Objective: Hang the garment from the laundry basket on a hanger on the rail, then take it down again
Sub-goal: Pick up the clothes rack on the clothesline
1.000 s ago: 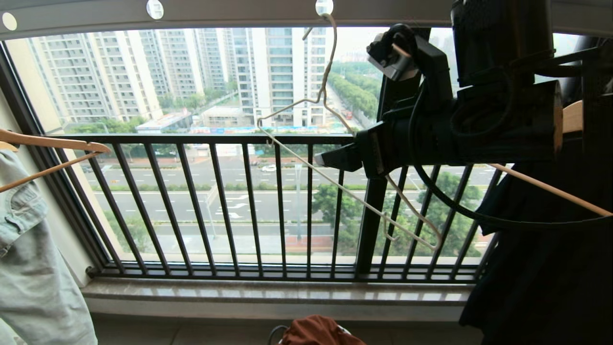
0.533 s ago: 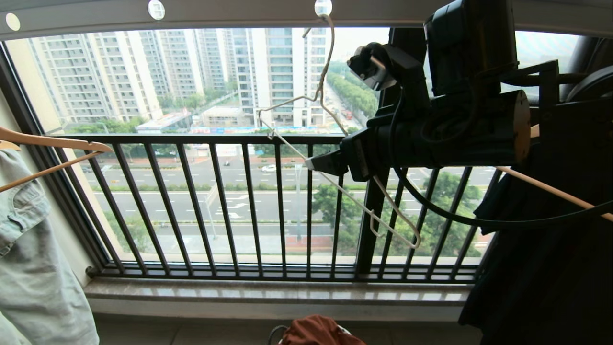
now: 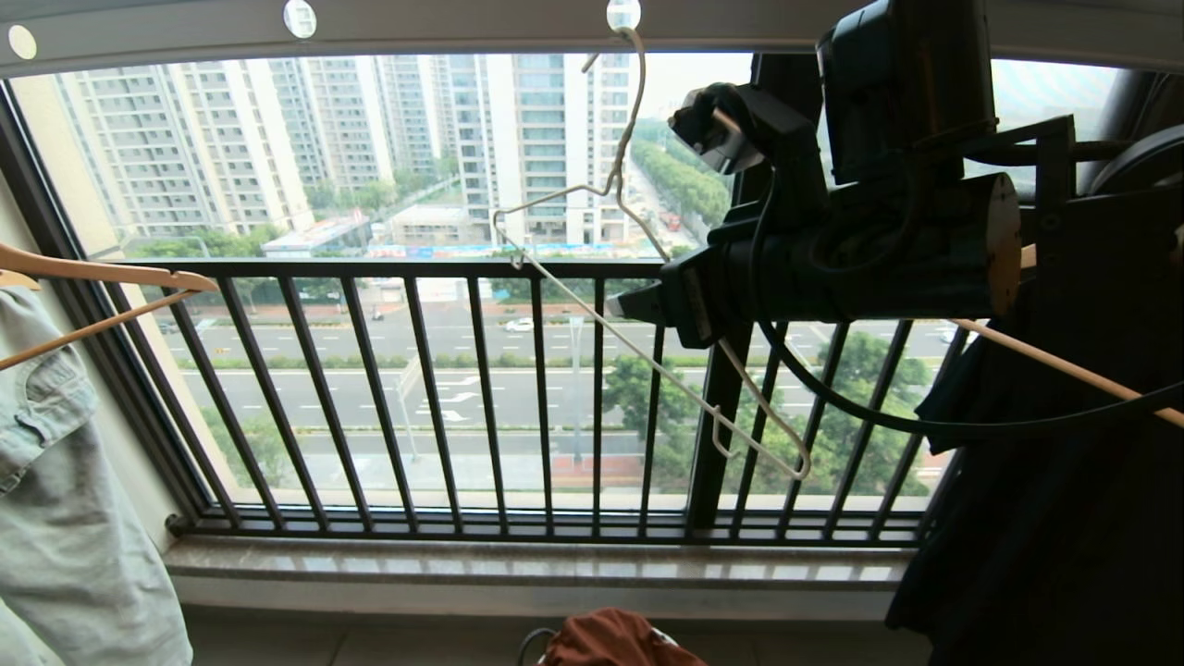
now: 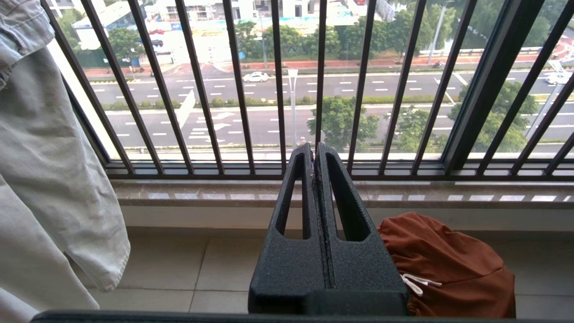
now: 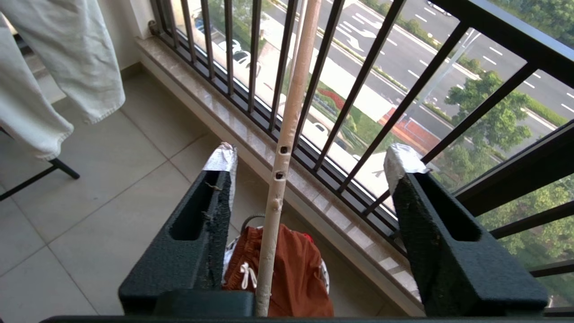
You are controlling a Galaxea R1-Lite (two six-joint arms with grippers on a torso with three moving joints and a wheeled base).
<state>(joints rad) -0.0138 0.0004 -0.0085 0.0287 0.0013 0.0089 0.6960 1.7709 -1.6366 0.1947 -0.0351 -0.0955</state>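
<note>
The cream-white wire hanger [image 3: 573,301] hangs tilted, its hook in a hole of the silver-grey rail [image 3: 444,23]. My right gripper [image 3: 634,303] reaches level to the hanger's lower bar. In the right wrist view the right gripper [image 5: 312,156] is open. The hanger bar [image 5: 280,170] runs between the jaws, nearer one finger and touching neither. The rust-brown garment [image 3: 615,638] [image 5: 291,269] lies heaped in the laundry basket [image 5: 245,220] on the floor below. My left gripper [image 4: 315,150] is parked low, shut and empty, beside the garment [image 4: 444,264].
A pale denim piece [image 3: 55,518] hangs on a wooden hanger [image 3: 102,277] at the left. A black garment [image 3: 1045,518] hangs at the right behind my right arm. The black balcony railing [image 3: 462,398] and stone sill [image 3: 536,564] close the far side.
My right arm has shifted left and slightly down toward the hanger. The hanger's lower end has swung left with it.
</note>
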